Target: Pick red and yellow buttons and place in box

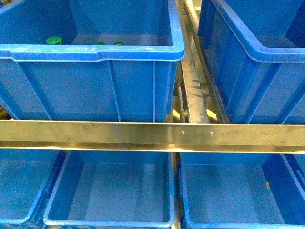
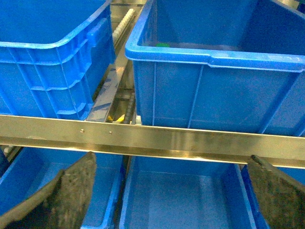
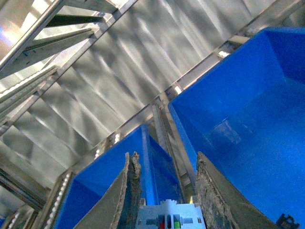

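My right gripper (image 3: pixel 166 188) is shut on the button (image 3: pixel 170 217), a white piece with small red and green marks wedged low between the worn fingers (image 3: pixel 215 200). It is tilted up towards a corrugated metal wall, with a blue box (image 3: pixel 248 133) beside it. My left gripper (image 2: pixel 171 191) is open with nothing between its fingers (image 2: pixel 66 191), hovering over an empty lower blue box (image 2: pixel 186 205). Neither arm appears in the front view. Green buttons (image 1: pixel 53 40) lie in the upper left box (image 1: pixel 95 52). No red or yellow button shows anywhere apart from the held piece.
A steel rail (image 1: pixel 143 135) runs across in front of the upper boxes, with lower boxes (image 1: pixel 109 191) beneath it. A second upper box (image 1: pixel 257 52) stands at the right. A roller track (image 1: pixel 195 90) runs between the upper boxes.
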Controlling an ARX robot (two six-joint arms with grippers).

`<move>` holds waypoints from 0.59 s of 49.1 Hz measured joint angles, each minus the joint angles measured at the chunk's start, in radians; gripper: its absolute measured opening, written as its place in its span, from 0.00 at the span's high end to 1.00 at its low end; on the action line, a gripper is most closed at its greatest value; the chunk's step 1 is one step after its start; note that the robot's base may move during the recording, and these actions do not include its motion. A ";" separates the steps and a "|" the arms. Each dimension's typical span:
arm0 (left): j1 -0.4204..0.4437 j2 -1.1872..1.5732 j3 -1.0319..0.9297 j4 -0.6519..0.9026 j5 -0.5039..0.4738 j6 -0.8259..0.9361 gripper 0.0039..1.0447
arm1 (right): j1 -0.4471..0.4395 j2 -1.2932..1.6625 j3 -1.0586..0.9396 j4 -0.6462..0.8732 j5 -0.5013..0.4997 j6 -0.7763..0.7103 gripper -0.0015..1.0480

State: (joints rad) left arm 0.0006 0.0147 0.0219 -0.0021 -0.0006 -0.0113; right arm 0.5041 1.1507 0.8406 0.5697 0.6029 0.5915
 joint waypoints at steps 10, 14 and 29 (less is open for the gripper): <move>0.000 0.000 0.000 0.000 0.000 0.002 0.07 | 0.008 0.001 -0.003 0.027 0.011 -0.031 0.76; 0.000 0.000 0.000 0.000 0.000 0.002 0.07 | 0.013 0.002 -0.010 0.035 0.015 -0.036 0.76; 0.000 0.000 0.000 0.000 -0.002 0.002 0.07 | -0.032 -0.001 -0.050 0.023 0.007 0.041 0.76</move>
State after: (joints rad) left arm 0.0006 0.0147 0.0219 -0.0021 -0.0021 -0.0093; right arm 0.4717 1.1500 0.7906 0.5926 0.6098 0.6327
